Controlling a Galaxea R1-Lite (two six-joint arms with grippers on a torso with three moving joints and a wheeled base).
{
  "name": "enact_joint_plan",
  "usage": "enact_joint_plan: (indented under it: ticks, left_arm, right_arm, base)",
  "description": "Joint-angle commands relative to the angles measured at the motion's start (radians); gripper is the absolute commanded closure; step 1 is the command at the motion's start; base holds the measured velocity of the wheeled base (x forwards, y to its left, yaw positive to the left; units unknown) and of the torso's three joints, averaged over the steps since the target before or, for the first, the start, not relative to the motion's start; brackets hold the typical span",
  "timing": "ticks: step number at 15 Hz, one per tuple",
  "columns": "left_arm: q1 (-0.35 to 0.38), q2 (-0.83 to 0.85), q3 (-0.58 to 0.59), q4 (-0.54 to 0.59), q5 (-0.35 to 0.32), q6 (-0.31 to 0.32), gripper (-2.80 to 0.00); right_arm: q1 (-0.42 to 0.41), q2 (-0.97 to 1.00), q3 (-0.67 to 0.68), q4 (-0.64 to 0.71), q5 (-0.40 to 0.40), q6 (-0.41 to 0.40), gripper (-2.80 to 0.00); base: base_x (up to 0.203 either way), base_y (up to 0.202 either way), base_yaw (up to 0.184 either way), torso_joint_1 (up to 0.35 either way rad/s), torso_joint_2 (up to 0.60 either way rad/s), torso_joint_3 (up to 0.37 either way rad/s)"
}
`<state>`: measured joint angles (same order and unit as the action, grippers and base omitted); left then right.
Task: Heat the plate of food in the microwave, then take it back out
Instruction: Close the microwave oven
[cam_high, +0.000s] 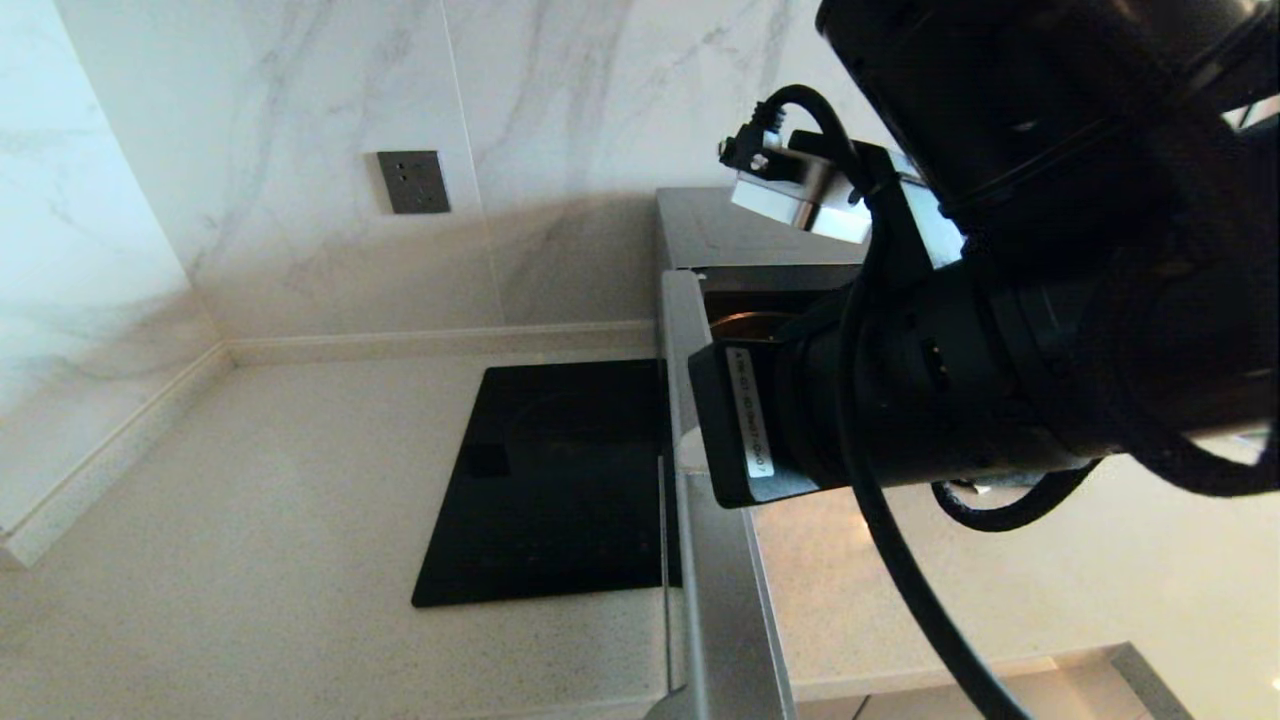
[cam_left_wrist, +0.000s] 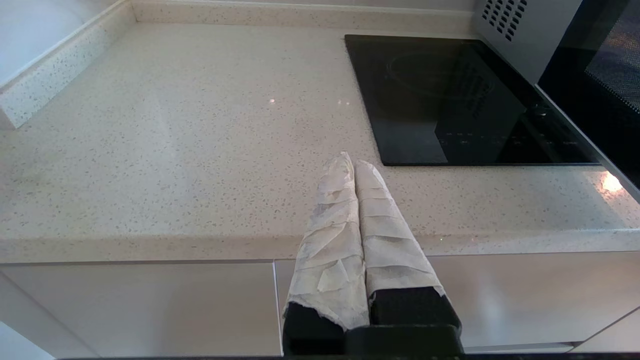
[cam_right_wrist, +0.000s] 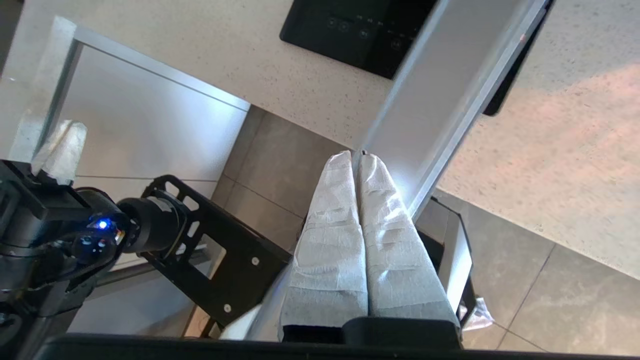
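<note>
Right up close, the right arm (cam_high: 1000, 330) fills the head view, reaching across toward the microwave (cam_high: 720, 225). Its right gripper (cam_right_wrist: 356, 159) has its wrapped fingers (cam_right_wrist: 330, 230) pressed together, holding nothing, with the tips just at the edge of the microwave door (cam_right_wrist: 450, 80), which stands swung out over the counter (cam_right_wrist: 310, 80). Whether the tips are touching the door I can't tell.

Down on the other side, the left gripper (cam_left_wrist: 352, 164) hangs idle at the counter's front edge, fingers also pressed together and empty, pointing across the speckled surface toward the black cooktop (cam_left_wrist: 450, 95).

A little farther in, the door's silver edge (cam_high: 715, 560) runs toward the camera in the head view, so the microwave is open. Beyond it, the opening shows only a dark gap with a curved coppery glint behind the arm. The plate of food? Not visible in any view; it may be inside behind the arm, but that's a judgement, not a sighting.

The step in hand looks like working the door. To do it well, the right gripper should press flat on the door's outer face near the free edge, push steadily along its swing, and keep clear of the cooktop beside it.

At the far back, the marble wall carries a grey socket plate (cam_high: 413, 181).
</note>
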<state>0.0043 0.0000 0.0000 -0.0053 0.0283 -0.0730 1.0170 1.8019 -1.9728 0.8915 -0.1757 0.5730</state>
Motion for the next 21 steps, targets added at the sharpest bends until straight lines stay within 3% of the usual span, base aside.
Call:
enact_joint_plan:
  ticks: [1,6,12,19,21]
  left_arm:
    - [0.0,0.002,0.0,-0.001,0.001,-0.001,0.0]
    - [0.0,0.002,0.0,-0.001,0.001,-0.001,0.0]
    - [0.0,0.002,0.0,-0.001,0.001,-0.001,0.0]
    - [0.0,0.002,0.0,-0.001,0.001,-0.001,0.0]
    - [0.0,0.002,0.0,-0.001,0.001,-0.001,0.0]
  right_arm:
    - [0.0,-0.018,0.0,0.015,-0.008,0.004,0.0]
    - [0.0,-0.019,-0.001,0.023,-0.033,0.007,0.0]
    - [0.06,-0.016,0.001,0.017,0.086,0.007,0.0]
    - [0.106,0.039,0.019,0.024,0.075,0.004,0.0]
    - [0.106,0.038,0.034,0.028,0.032,0.006,0.0]
  base:
    - [0.0,0.0,0.0,0.0,0.0,0.0]
    - [0.0,0.0,0.0,0.0,0.0,0.0]
    - [0.0,0.0,0.0,0.0,0.0,0.0]
    - [0.0,0.0,0.0,0.0,0.0,0.0]
    - [0.0,0.0,0.0,0.0,0.0,0.0]
